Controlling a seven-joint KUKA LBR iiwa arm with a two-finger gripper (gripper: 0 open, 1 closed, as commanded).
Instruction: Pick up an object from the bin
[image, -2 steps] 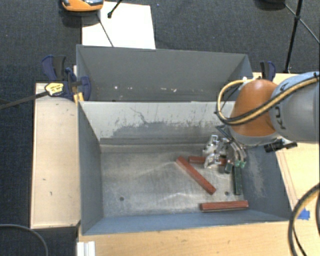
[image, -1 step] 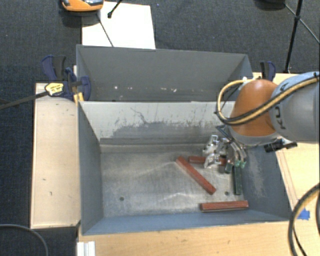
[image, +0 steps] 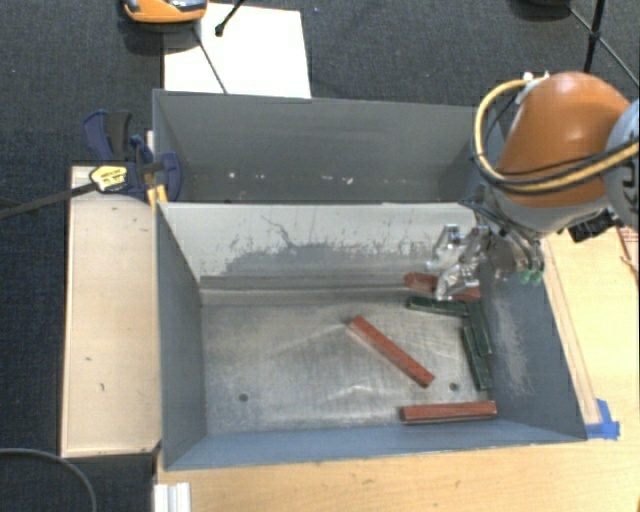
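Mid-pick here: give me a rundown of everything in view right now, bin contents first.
bin: one, grey metal, centre of the view
reddish-brown bars: two in the open, one slanted mid-floor, one along the front wall; a third reddish piece lies near the back wall, partly under the gripper
dark green bars: three, two running front to back by the right wall, one crosswise just below the gripper
gripper: one, silver, low over the back right of the bin floor
orange cover: one, on the arm at upper right, with a yellow cable looped beside it
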